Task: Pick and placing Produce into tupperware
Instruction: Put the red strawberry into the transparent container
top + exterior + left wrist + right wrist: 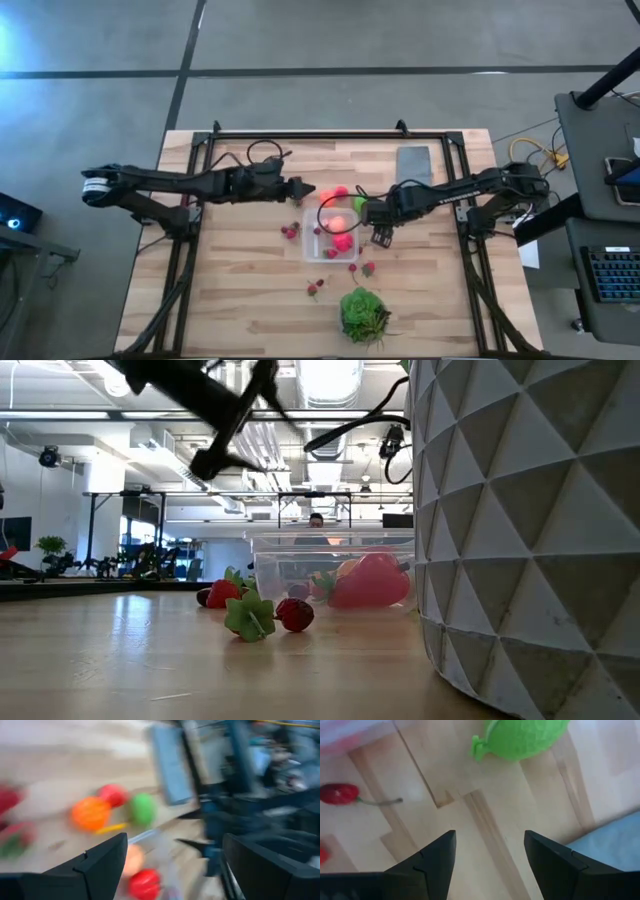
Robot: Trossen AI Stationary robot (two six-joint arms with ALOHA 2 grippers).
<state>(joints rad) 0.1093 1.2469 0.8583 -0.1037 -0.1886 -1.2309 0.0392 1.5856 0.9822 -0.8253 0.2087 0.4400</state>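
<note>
The clear tupperware (330, 232) stands mid-table with pink, red and orange produce (342, 240) inside. Loose produce lies around it: red and pink pieces (333, 190) beyond its far side, a lime-green piece (360, 205) (520, 737), and red berries (290, 232) (315, 288) (368, 268). My left gripper (303, 190) (172, 845) hangs open above the table, just left of the red and pink pieces. My right gripper (380, 238) (490, 837) points down, open, over bare wood at the tupperware's right side, with nothing between its fingers.
A flat grey slab (415, 165) lies at the far right of the table. A green leafy plant in a white faceted pot (365, 315) (530, 530) stands near the front edge. Black frame rails (330, 133) border the table. A person shows in the room beyond (316, 520).
</note>
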